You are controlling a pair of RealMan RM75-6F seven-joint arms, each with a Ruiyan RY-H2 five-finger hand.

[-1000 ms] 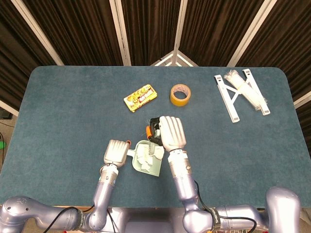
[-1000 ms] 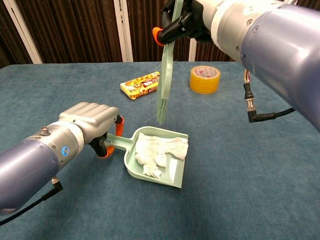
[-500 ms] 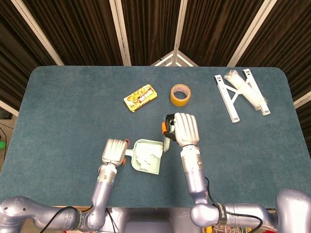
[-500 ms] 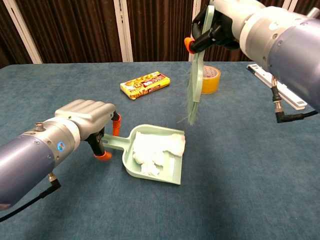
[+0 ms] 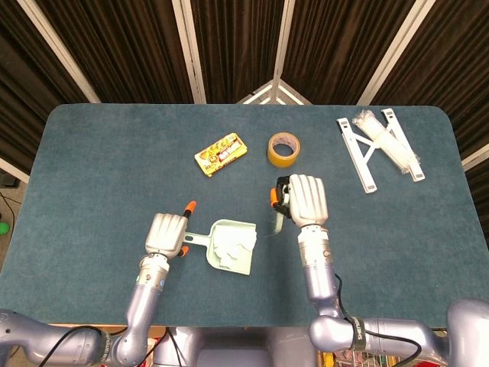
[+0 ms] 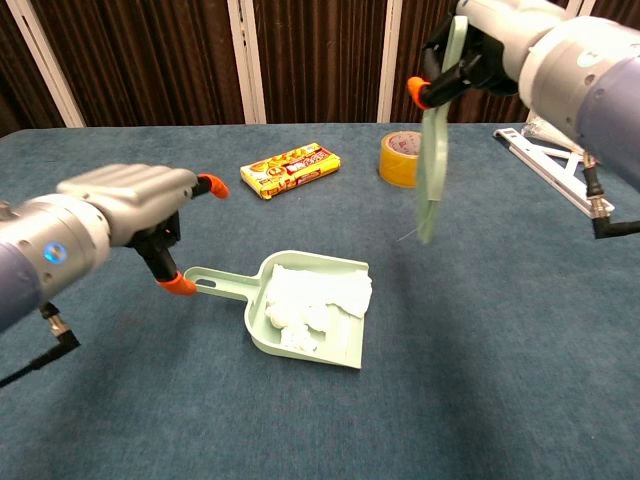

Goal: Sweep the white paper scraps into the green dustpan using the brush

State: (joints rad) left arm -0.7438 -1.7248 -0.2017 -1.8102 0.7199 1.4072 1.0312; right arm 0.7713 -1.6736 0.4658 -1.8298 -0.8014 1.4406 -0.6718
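The green dustpan (image 5: 239, 261) (image 6: 340, 353) lies flat on the blue table, with the white paper scraps (image 5: 227, 245) (image 6: 311, 300) piled inside it. My left hand (image 5: 166, 233) (image 6: 115, 207) hovers just left of the dustpan's handle (image 6: 218, 284) with its fingers spread, holding nothing. My right hand (image 5: 305, 200) (image 6: 500, 35) is raised to the right of the dustpan and grips the brush (image 5: 276, 220) (image 6: 432, 170), whose pale green bristles hang down clear of the table.
A yellow tape roll (image 5: 283, 148) (image 6: 401, 160) and a yellow snack box (image 5: 221, 153) (image 6: 292, 167) lie behind the dustpan. A white folding rack (image 5: 380, 148) (image 6: 560, 165) sits at the far right.
My right hand has carried the brush to the right, away from the dustpan. My left hand has let go of the dustpan handle, spread its fingers and drawn back to the left.
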